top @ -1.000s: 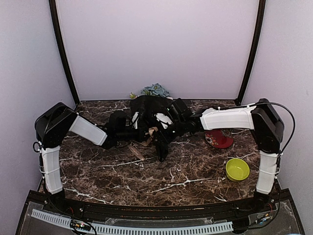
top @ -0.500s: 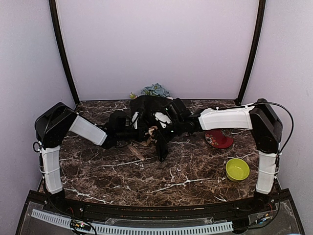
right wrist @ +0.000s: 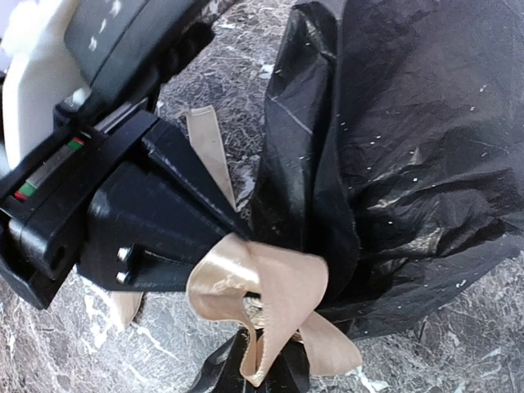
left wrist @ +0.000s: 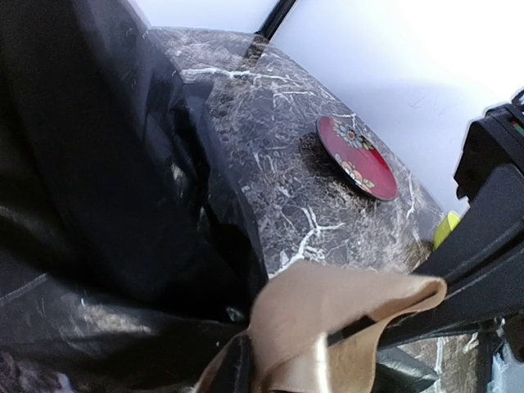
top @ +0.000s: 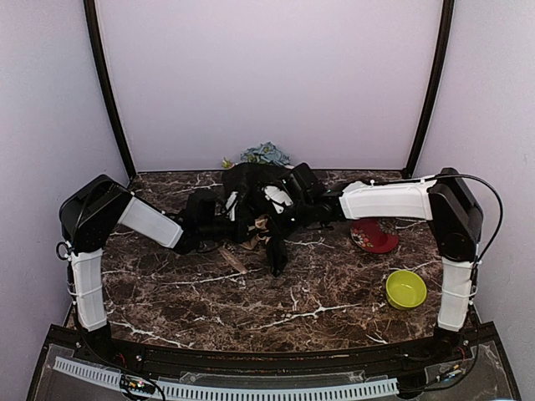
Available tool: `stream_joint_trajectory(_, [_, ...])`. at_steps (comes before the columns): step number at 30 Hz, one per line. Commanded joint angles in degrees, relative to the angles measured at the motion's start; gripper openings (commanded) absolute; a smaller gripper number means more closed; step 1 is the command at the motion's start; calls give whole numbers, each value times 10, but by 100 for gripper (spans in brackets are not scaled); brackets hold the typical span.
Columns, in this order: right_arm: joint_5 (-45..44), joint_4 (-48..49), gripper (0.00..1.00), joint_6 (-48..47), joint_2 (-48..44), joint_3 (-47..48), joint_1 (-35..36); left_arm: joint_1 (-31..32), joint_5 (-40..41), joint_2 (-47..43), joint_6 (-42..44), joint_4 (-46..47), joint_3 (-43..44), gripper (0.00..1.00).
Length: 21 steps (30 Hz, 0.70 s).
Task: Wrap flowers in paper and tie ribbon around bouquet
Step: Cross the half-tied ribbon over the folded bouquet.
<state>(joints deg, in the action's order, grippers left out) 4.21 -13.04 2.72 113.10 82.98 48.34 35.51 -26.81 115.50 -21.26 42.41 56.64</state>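
The bouquet point(top: 251, 182) lies at the back middle of the table, black paper point(right wrist: 401, 155) wrapped round it and the flowers' point(top: 266, 154) blue and green tops at its far end. A beige ribbon point(right wrist: 266, 286) is looped at the paper's narrow waist. My left gripper point(top: 247, 220) comes in from the left, shut on one fold of the ribbon point(left wrist: 327, 327). My right gripper point(right wrist: 264, 375) meets it from the right, shut on the ribbon loop. A loose ribbon tail point(top: 234, 261) trails on the tabletop. The stems are hidden by the paper.
A red patterned plate point(top: 373, 237) lies to the right of the bouquet and a yellow-green bowl point(top: 406, 289) stands nearer the front right. The paper's pointed end point(top: 277, 261) sticks out toward the front. The marbled table point(top: 251, 309) is walled at the back and sides.
The right gripper's jaws have closed on the ribbon loop and the right wrist has shifted slightly back and left. The left arm has stayed in place.
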Motion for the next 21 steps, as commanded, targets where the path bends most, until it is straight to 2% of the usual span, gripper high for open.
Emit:
stream_joint_trajectory(1, [-19,3,0,17,-10,25,-6,1,-11,-15,17,-42,10,22])
stream_joint_trajectory(4, [-13,2,0,30,-6,32,-16,1,-5,-36,26,-61,-3,42])
stream_joint_trajectory(8, [-6,1,0,37,3,40,-23,1,5,-75,43,-84,-27,52])
stream_joint_trajectory(16, [2,0,0,40,10,50,-29,-13,19,-159,91,-218,-26,62])
stream_joint_trajectory(21, [8,1,0,39,14,53,-29,-59,106,-171,68,-383,-1,63])
